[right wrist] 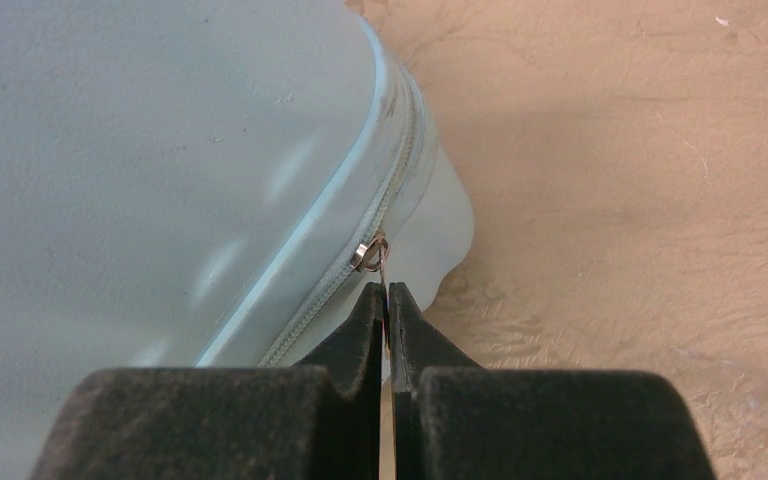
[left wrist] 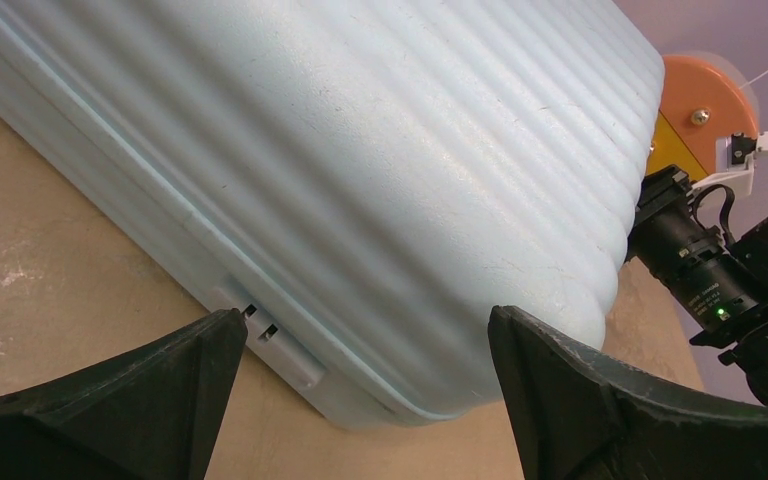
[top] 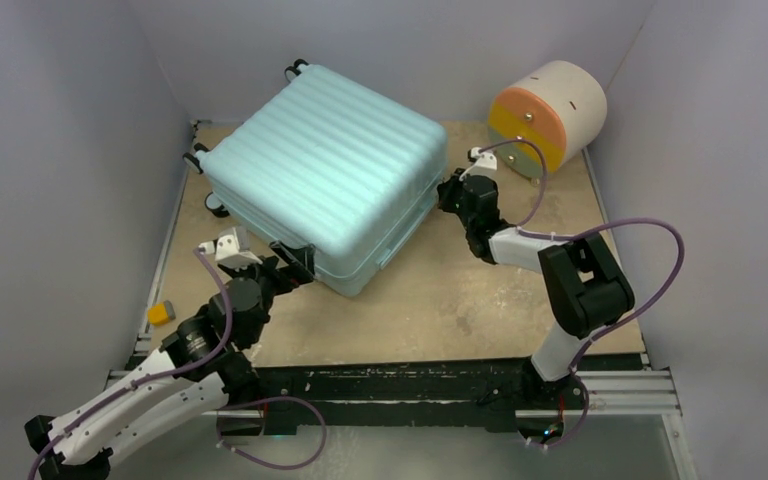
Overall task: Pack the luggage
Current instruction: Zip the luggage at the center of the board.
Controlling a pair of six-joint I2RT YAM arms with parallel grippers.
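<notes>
Lying flat and closed on the sandy surface (top: 480, 300), the luggage (top: 325, 160) shows its ribbed shell upward. Its long axis goes diagonally: the end with the wheels (top: 294, 70) points to the back left, and the opposite end points to the front right. The ribs run along this same line, and one corner points toward the arm bases. The left jaws stand wide apart just before this near corner, one on each side of it in the wrist view; whether they touch the shell I cannot tell. On the long side of the luggage, close to that corner, sits a small lock plate (left wrist: 272, 340). At the right corner of the luggage the right jaws are pressed together on the thin metal zip pull (right wrist: 384, 270), which hangs from the slider (right wrist: 366, 253) on the zip seam. Behind the luggage, to its right, is a round drawer unit (top: 550, 115).
</notes>
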